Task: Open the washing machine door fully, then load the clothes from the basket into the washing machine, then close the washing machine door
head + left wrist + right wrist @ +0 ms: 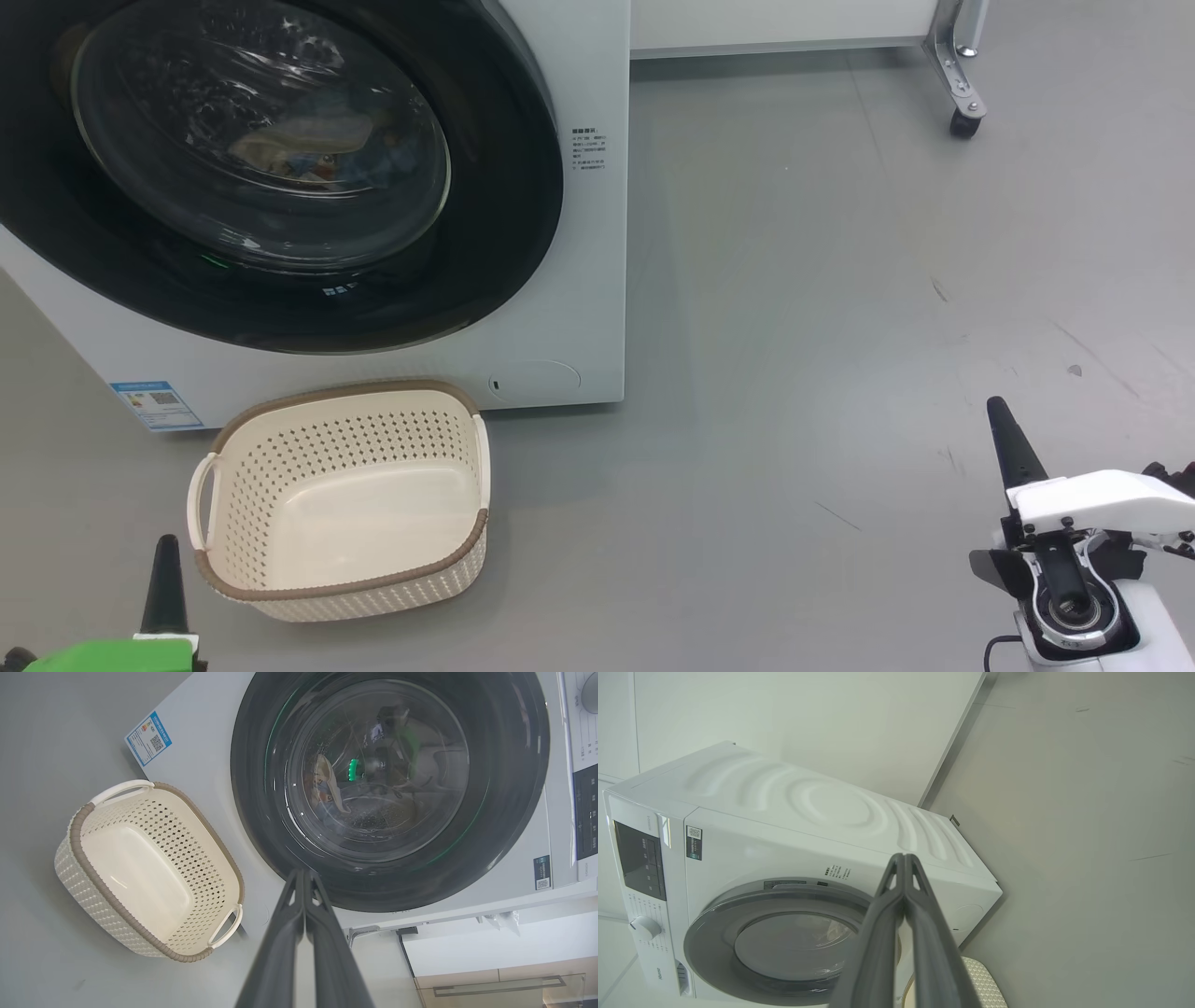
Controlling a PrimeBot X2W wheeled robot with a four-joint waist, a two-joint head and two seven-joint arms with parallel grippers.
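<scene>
The washing machine door (271,159) is shut, with the clothes (299,145) visible in the drum behind its glass and the basket (345,387) empty on the floor just in front. The left end effector (304,877) and the right end effector (904,861) hang pinched closed, holding nothing. The task appears complete, and all that seems left is to back clear.

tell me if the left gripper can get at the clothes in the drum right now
Probably not: the washing machine door is shut, standing between the closed left gripper and the clothes seen through it.
</scene>
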